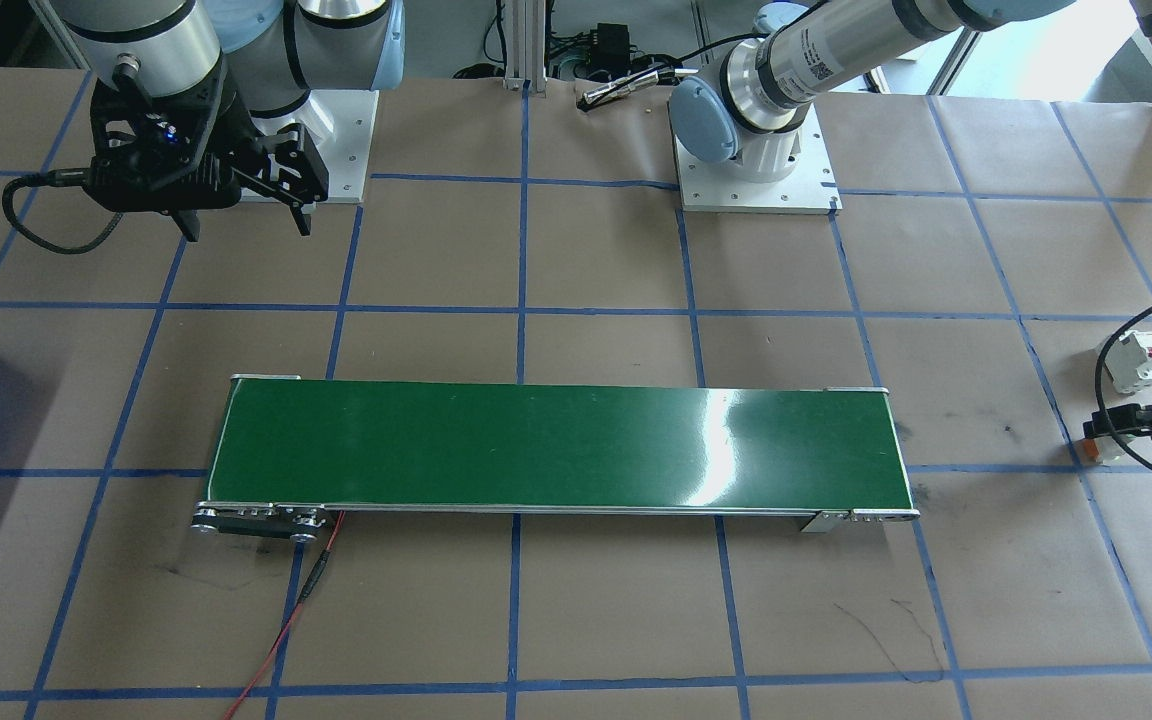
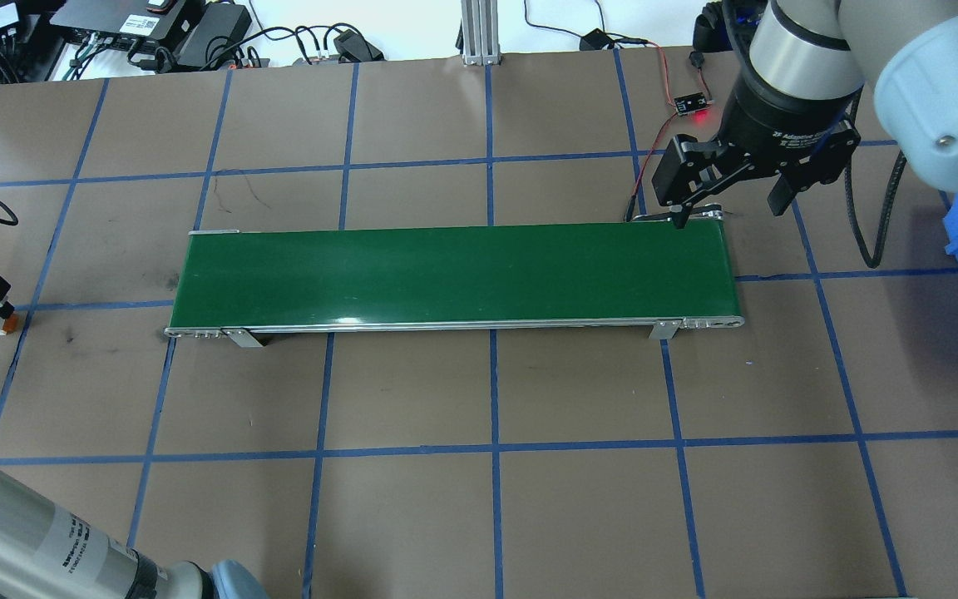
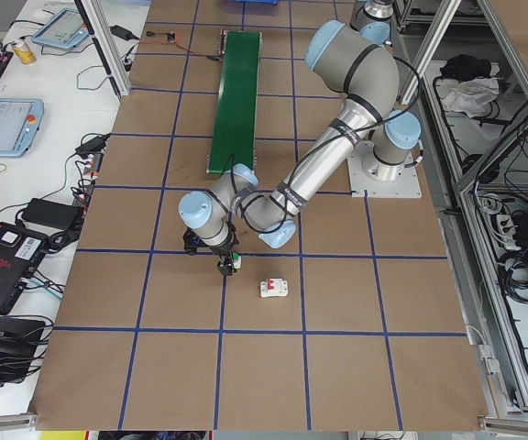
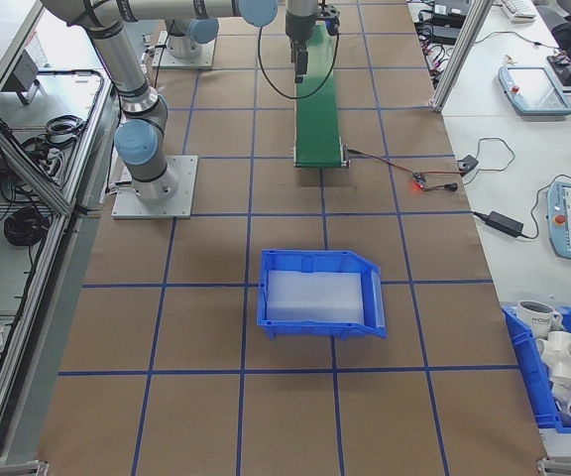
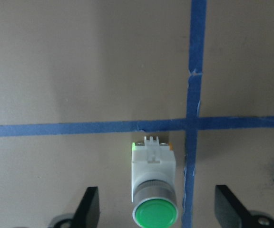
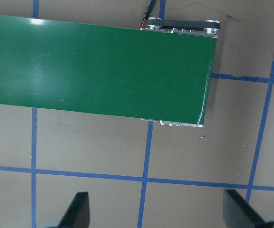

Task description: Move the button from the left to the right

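The left gripper (image 5: pixel 157 209) stood wide open, empty, astride the green-capped, white-bodied push-button (image 5: pixel 153 187), whose long axis ran crosswise between the jaws

Worktop (image 2: pixel 412 516): matt brown paper-like covering, faintly scuffed, divided by smooth blue tape lines (image 2: pixel 494 391). Conveyor belt (image 2: pixel 454 274): glossy green surface with bright reflections, edged by a bare metal frame (image 1: pixel 556 510). Button (image 5: pixel 153 187): smooth green plastic cap with slight sheen, brushed metallic collar, white plastic body. Left end effector (image 5: pixel 156 211) and right end effector (image 2: pixel 728 204): matt black fingers. Arm links (image 3: pixel 337 147): satin silver metal with light blue plastic joint caps. Bin (image 4: pixel 320 293): glossy blue plastic.
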Tool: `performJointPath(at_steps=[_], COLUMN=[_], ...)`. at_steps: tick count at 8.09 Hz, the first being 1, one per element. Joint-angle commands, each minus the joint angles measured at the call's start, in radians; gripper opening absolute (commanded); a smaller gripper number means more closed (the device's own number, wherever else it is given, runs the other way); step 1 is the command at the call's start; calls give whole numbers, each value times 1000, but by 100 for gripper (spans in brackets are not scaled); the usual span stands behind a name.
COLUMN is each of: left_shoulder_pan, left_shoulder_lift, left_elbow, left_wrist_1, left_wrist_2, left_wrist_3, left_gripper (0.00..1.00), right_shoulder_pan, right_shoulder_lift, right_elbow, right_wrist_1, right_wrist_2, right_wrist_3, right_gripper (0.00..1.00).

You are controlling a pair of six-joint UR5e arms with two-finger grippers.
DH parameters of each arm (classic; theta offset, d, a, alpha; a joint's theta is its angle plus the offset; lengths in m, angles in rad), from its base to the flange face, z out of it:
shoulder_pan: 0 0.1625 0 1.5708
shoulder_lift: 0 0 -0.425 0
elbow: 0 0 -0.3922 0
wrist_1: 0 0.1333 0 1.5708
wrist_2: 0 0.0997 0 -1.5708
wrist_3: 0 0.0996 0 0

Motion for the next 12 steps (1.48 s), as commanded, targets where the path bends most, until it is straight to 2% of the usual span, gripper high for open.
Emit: performJointPath(at_steps=[1, 2, 5, 6, 7, 8, 9, 11, 12], left_shoulder_pan=[1, 1, -7, -16, -28, -85, -191, -403, -494], left_shoulder_lift=[1, 1, 29, 112, 208, 284, 351, 398, 396], left_elbow=[1, 2, 16, 19, 10, 8, 7, 4, -7], left_wrist_1=[5, 6, -30, -164, -217, -230, -256, -330, -330], left_wrist_2=[37, 40, 33, -66, -137, -135, -133, -151, -223], left_wrist_3=[38, 56, 49, 6, -79, -202, -370, -874, -1066], left_gripper=[26, 2, 0, 0, 0, 0, 0, 0, 0], right_shoulder_pan=[0, 1, 0, 0, 1, 0, 0, 1, 0], right_shoulder_lift=[0, 0, 0, 0, 0, 0, 0, 0, 0], right_elbow=[0, 0, 0, 0, 0, 0, 0, 0, 0], right_wrist_1=[0, 0, 0, 0, 0, 0, 0, 0, 0], right_wrist_2=[0, 0, 0, 0, 0, 0, 0, 0, 0], right_wrist_3=[0, 0, 0, 0, 0, 0, 0, 0, 0], right_gripper=[100, 100, 100, 100, 100, 100, 100, 100, 100])
